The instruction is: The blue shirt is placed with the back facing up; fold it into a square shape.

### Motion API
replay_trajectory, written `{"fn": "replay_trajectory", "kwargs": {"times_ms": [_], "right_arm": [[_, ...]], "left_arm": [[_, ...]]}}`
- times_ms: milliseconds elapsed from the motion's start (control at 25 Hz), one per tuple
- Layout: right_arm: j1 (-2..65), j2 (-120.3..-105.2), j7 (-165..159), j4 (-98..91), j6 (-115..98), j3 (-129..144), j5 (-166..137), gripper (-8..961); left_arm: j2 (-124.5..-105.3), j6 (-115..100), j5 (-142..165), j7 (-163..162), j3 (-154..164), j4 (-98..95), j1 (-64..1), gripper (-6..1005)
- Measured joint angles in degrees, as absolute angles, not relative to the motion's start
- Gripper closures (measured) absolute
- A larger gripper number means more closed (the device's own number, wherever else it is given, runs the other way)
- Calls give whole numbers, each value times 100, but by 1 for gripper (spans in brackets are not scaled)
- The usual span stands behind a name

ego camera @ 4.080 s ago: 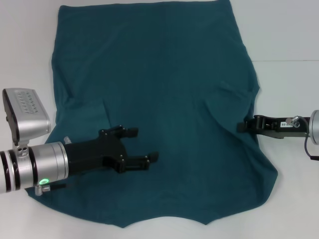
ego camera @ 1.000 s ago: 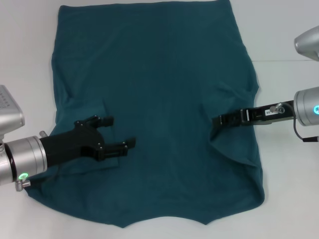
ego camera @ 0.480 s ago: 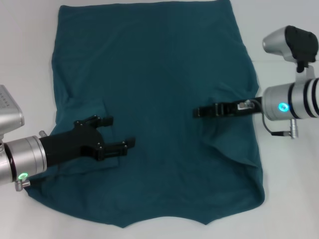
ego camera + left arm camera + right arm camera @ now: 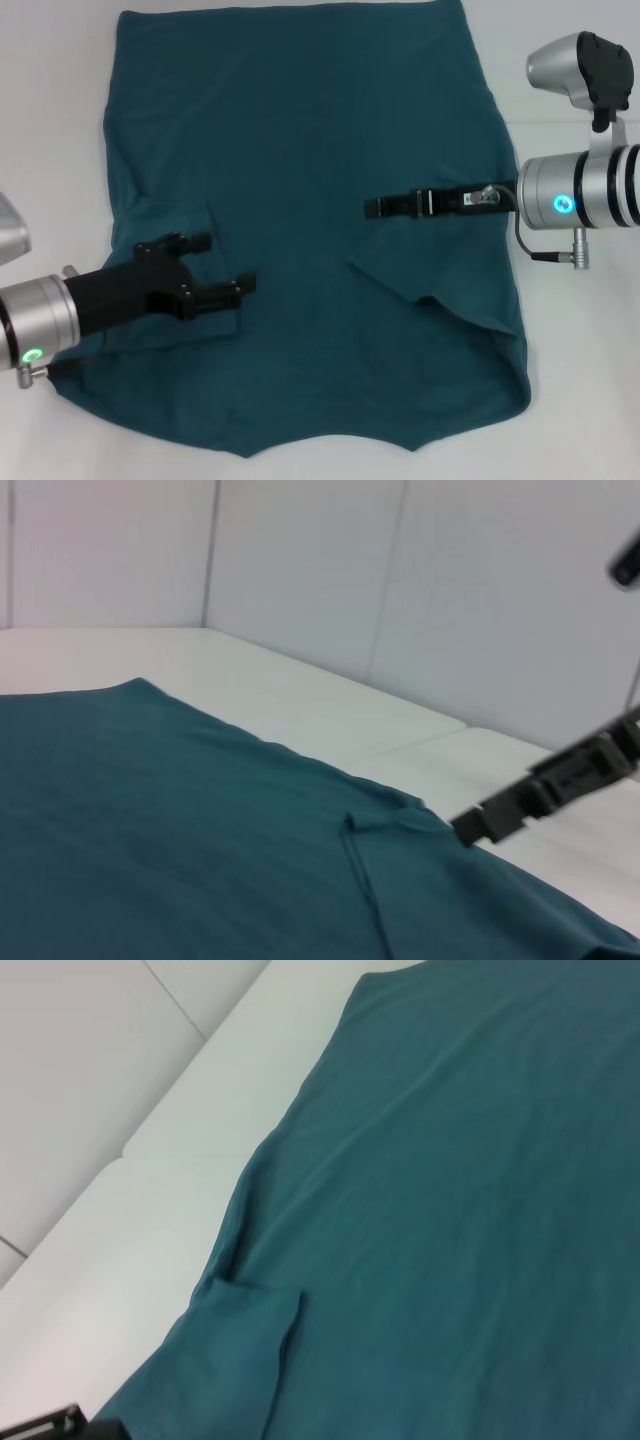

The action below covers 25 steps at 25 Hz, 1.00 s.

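The blue shirt (image 4: 300, 150) lies spread flat on the white table, plain side up, with its neckline at the near edge. My left gripper (image 4: 228, 262) hovers open over the shirt's left sleeve area with nothing between its fingers. My right gripper (image 4: 372, 208) reaches in from the right over the middle of the shirt, seen edge-on, and is open above the right sleeve fabric. That sleeve is drawn inward as a folded flap (image 4: 400, 280). In the left wrist view the right gripper (image 4: 470, 825) shows above the flap (image 4: 385, 820).
White table (image 4: 580, 400) shows on both sides of the shirt and along the near edge. A white back wall (image 4: 300, 560) rises behind the table. A seam in the table surface (image 4: 560, 122) runs at the right.
My right gripper has moved further left over the shirt, and the right sleeve flap has spread further inward. My left arm has drawn back slightly to the left, still open.
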<state>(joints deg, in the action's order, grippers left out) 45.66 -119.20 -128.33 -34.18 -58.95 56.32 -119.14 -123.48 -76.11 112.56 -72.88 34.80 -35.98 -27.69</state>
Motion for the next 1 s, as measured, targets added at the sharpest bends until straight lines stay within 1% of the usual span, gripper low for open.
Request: {"fn": "replay_trajectory", "kwargs": {"times_ms": [320, 520, 680, 760, 1000], "right_arm": [[4388, -11893, -12159, -3428, -6323, 5634, -11480, 216], [4361, -11937, -11903, -3428, -6361, 5641, -11397, 185], [4359, -11952, -11736, -3427, -6461, 5667, -11395, 161], [4359, -11953, -11670, -3412, -6496, 5652, -11382, 130], [4301, -11953, -11645, -3399, -6443, 5638, -11282, 36]], "left_arm": [[-12348, -7732, 11277, -7973, 3445, -4172, -2332, 53], [-12350, -7935, 11406, -8519, 3379, -4685, -2019, 56], [-12382, -8054, 11522, -8699, 3334, -4926, -1898, 60], [-12396, -8135, 11596, -8931, 3321, -5159, -1737, 62], [-12394, -8179, 12042, -9476, 3072, -5501, -1598, 68]]}}
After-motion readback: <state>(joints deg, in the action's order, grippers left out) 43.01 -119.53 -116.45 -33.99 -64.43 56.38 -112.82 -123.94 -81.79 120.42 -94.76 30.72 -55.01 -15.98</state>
